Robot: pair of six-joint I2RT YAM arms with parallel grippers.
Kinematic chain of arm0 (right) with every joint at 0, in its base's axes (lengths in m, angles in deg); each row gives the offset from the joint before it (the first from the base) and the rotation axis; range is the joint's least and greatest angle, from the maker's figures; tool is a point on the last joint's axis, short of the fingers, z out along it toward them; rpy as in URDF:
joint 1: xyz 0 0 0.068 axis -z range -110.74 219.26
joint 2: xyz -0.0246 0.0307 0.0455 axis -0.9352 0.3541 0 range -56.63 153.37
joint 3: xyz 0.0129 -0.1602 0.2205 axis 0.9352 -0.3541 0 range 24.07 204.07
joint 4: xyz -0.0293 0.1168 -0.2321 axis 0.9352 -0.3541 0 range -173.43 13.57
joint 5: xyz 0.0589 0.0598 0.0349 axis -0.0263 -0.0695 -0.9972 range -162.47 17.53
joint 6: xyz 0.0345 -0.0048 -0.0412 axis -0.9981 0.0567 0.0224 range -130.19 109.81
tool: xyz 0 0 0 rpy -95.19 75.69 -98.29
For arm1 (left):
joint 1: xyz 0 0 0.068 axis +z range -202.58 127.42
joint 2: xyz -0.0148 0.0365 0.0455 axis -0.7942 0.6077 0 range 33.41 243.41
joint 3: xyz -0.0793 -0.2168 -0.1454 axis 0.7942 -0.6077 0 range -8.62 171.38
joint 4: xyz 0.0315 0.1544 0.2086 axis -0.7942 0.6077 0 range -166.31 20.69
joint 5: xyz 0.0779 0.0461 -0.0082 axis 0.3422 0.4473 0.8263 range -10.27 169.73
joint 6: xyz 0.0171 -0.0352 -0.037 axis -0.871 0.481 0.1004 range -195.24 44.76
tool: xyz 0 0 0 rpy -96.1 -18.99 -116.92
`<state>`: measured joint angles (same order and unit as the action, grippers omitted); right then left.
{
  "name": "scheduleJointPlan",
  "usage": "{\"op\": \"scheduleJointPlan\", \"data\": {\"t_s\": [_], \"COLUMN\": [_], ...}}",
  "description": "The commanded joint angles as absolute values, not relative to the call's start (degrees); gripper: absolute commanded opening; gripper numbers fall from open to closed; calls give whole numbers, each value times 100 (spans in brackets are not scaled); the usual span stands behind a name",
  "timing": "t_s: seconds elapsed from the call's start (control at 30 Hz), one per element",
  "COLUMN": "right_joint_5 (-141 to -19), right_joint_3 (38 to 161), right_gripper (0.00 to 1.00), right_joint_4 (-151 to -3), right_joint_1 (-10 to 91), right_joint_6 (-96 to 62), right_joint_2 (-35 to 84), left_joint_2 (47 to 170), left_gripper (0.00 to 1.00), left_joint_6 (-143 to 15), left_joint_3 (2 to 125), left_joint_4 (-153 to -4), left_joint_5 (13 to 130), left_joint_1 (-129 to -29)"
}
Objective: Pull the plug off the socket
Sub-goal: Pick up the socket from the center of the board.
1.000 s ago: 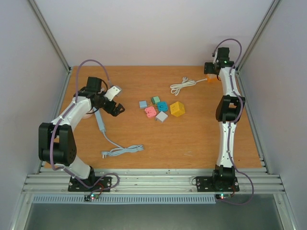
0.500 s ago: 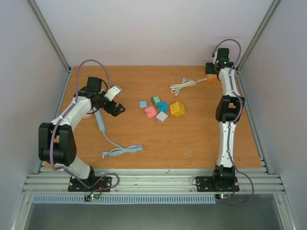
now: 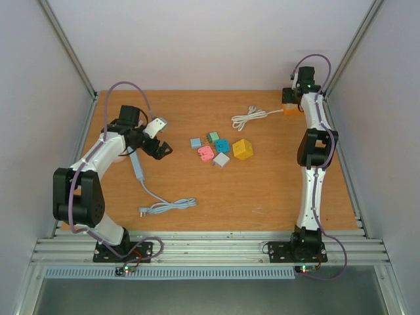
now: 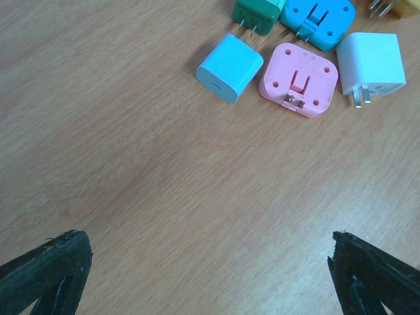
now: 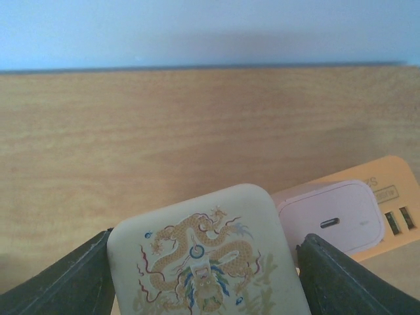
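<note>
plug [image 5: 207, 262], cream with a dragon print, at the far right corner, just beside a pink charger [image 5: 331, 220] on the orange socket [image 5: 387, 190]. clamped by right gripper [image 5: 207, 279], fingers [image 5: 59, 282] flush against both sides. white cable [image 3: 248, 118] coiled just left of socket. left gripper [image 4: 203, 252] spread wide, holding nothing, over bare table [image 4: 131, 164] on the left, near loose chargers [image 4: 230, 59] in the middle.

Matt wooden table [image 5: 131, 131], smooth plastic plug [image 5: 203, 269] and socket [image 5: 394, 177].
</note>
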<state>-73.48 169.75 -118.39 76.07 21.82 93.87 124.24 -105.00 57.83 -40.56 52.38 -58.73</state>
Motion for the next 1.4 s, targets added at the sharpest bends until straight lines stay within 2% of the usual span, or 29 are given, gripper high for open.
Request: {"op": "scheduleJointPlan", "data": {"t_s": [0.0,0.33,0.53,0.97,1.37], "right_joint_5": [-7353,-7374,-7671,-8932,-10333], "right_joint_3": [16167,13381,12264,11766,11522], "right_gripper": [44,42,42,39,39], "right_joint_4": [-12066,-11404,-11444,-11714,-11759], "right_joint_1": [7603,7603,7603,8111,8771], "right_joint_6": [1915,1206,590,-708,-865], "right_joint_2": [8533,6410,5392,4168,3212], "left_joint_2": [12388,12086,12039,12110,12121], "left_gripper": [99,99,99,99,99], "left_joint_6": [-10405,-10291,-10299,-10322,-10397], "left_joint_3": [5822,5627,5645,6332,6745], "left_joint_4": [-4219,-4552,-4742,-4913,-4795], "left_joint_5": [4994,4778,4861,5222,5626], "left_joint_1": [-5904,-6031,-6412,-7384,-8234]}}
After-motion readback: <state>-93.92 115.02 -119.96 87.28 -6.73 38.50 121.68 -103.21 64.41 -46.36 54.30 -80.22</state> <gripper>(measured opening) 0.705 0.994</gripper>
